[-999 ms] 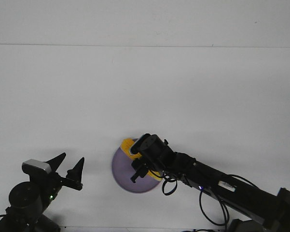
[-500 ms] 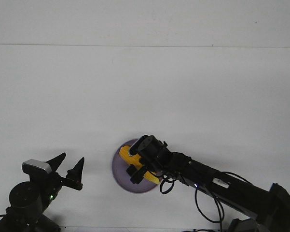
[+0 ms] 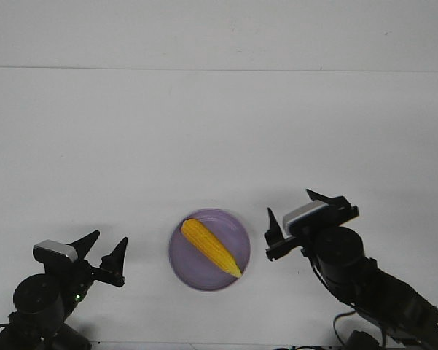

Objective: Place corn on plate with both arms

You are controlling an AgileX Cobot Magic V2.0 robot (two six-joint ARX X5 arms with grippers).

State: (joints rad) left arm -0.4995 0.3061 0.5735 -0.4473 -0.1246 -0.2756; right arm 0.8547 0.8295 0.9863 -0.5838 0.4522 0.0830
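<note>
The yellow corn (image 3: pixel 210 247) lies diagonally on the lavender plate (image 3: pixel 229 223) near the table's front middle, its pointed end toward the front right. My right gripper (image 3: pixel 291 208) is open and empty, just right of the plate and clear of it. My left gripper (image 3: pixel 103 246) is open and empty at the front left, well left of the plate.
The plain white table (image 3: pixel 219 138) stretches away behind the plate to a white back wall (image 3: pixel 219 33). Both arm bases sit at the front corners.
My right gripper let go of the corn, which now lies on the plate, and drew back to the right of the plate. The left arm has not moved.
</note>
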